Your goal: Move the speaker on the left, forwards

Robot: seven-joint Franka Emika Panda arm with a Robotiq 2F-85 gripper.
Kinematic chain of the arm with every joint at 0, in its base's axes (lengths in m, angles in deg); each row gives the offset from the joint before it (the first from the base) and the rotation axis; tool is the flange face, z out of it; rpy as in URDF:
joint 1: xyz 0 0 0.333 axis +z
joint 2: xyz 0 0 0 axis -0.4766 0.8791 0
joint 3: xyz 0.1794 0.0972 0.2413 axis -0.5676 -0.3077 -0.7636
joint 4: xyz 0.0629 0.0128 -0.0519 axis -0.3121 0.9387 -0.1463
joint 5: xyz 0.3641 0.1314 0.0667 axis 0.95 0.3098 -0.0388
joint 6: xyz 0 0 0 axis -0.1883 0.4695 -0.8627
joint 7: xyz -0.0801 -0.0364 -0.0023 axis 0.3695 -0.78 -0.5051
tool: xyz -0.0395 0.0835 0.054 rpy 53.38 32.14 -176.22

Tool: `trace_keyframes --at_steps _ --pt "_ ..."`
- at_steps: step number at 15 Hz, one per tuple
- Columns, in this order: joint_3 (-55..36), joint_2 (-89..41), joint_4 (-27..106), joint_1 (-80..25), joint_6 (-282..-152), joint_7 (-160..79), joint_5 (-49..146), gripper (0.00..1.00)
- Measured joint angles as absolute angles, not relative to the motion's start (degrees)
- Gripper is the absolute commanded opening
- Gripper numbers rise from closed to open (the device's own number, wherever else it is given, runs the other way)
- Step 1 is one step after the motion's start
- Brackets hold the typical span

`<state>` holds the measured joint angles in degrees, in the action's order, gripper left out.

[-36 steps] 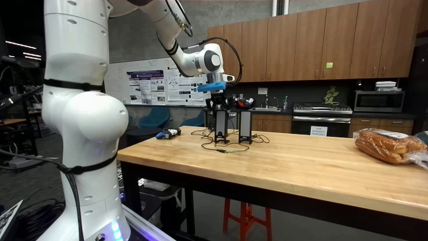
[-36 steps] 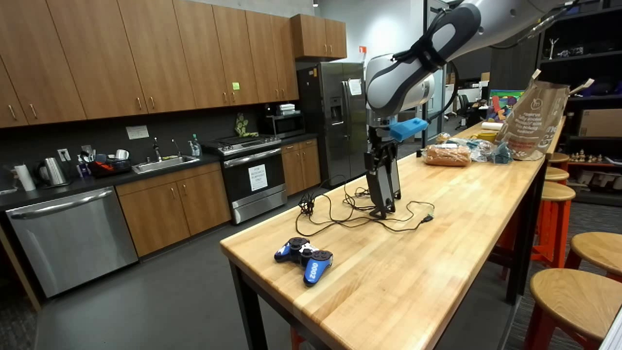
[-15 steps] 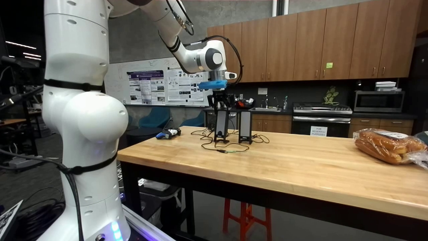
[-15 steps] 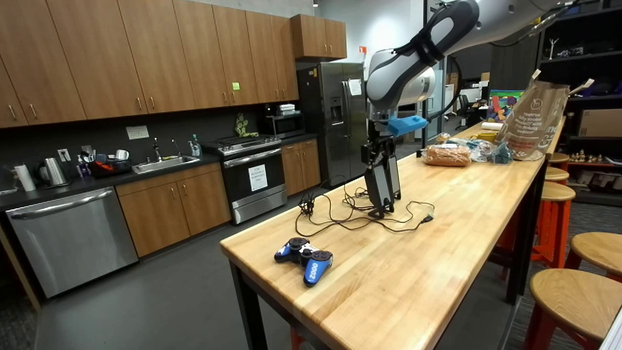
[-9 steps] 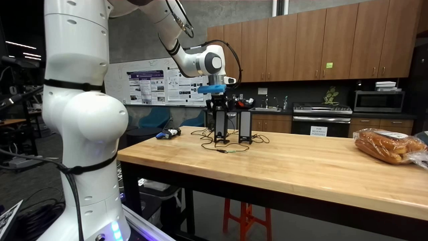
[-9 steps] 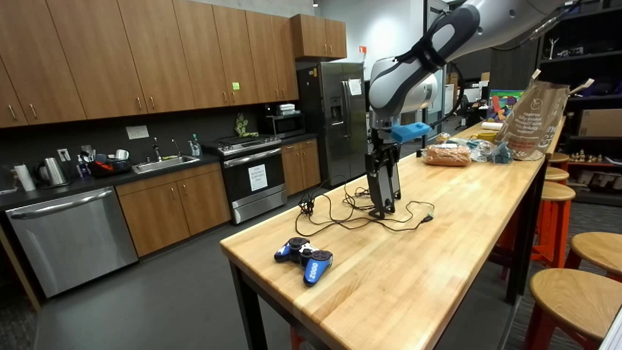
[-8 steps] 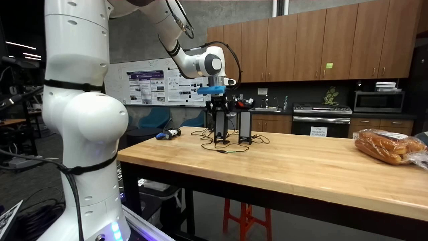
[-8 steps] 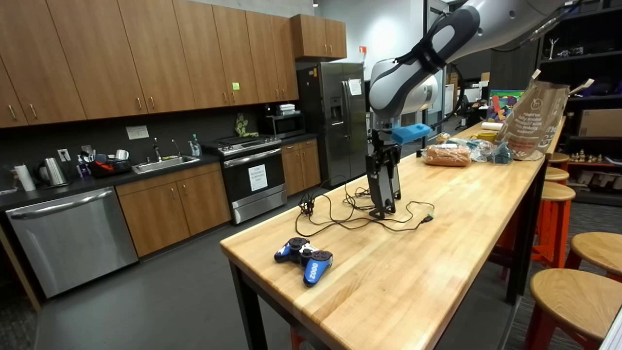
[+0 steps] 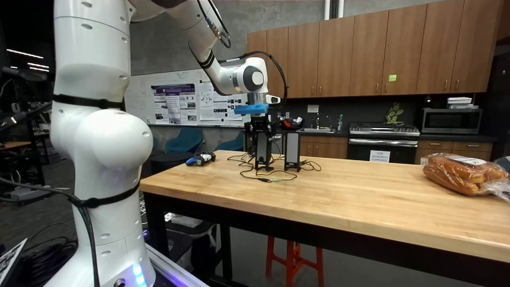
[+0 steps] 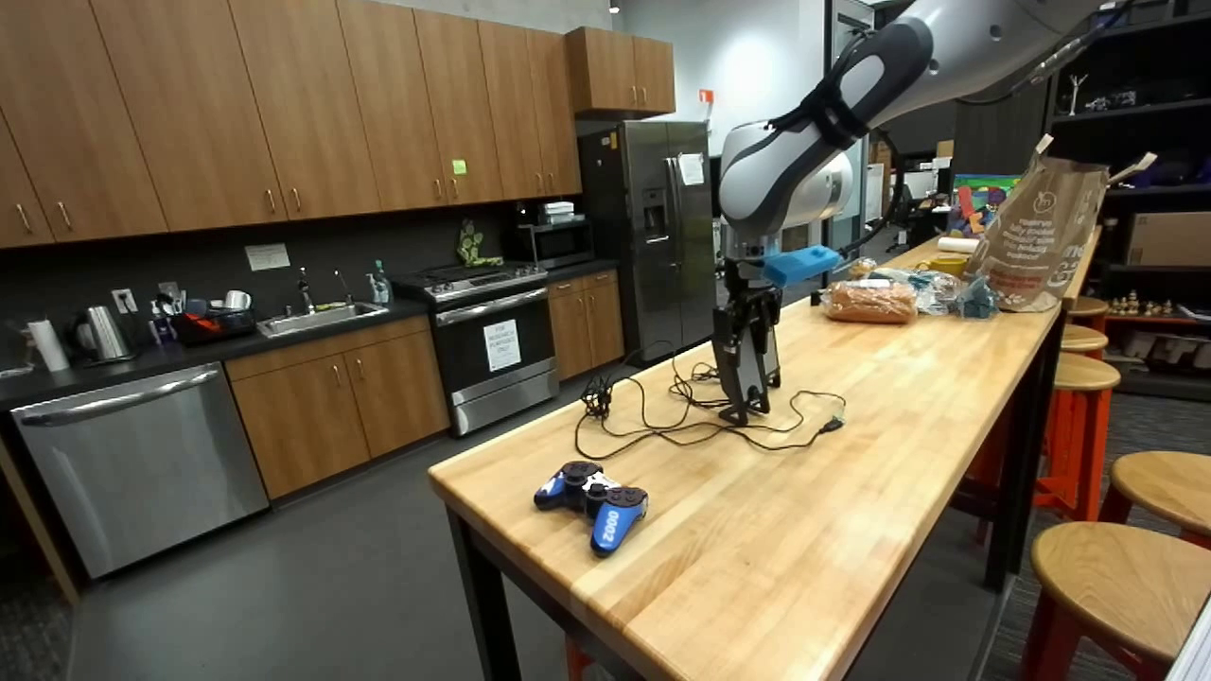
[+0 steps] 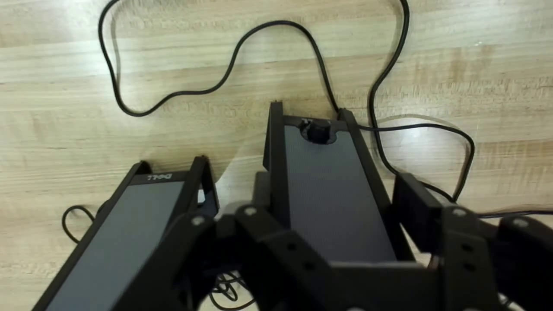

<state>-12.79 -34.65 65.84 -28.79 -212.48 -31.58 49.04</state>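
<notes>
The speaker, a slim black tower with a grey front, stands upright on the wooden table (image 9: 358, 187) on the left of the pair in an exterior view (image 9: 263, 149). It also shows in an exterior view (image 10: 749, 371) and, with a knob near its base, in the wrist view (image 11: 330, 185). My gripper (image 11: 335, 201) points down with its fingers on either side of this speaker's upper part. A gap shows between the right finger and the speaker; the left finger is partly hidden behind it. The matching speaker (image 11: 125, 233) stands close beside it.
Thin black cables (image 10: 676, 435) loop over the table around the speakers' bases. A blue and black game controller (image 10: 594, 501) lies near the table's end. Bagged bread (image 9: 464, 172) and a paper bag (image 10: 1036, 236) sit farther along the table.
One second ago the gripper was higher and the speaker leaned. Since then the speaker has come upright, and the gripper has moved down around it while the speaker stays in place.
</notes>
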Motion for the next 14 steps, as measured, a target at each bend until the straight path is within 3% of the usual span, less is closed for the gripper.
trace_keyframes --at_steps 14 --pt "-12.60 -36.10 63.58 -29.08 -213.98 -31.58 49.23 0.45"
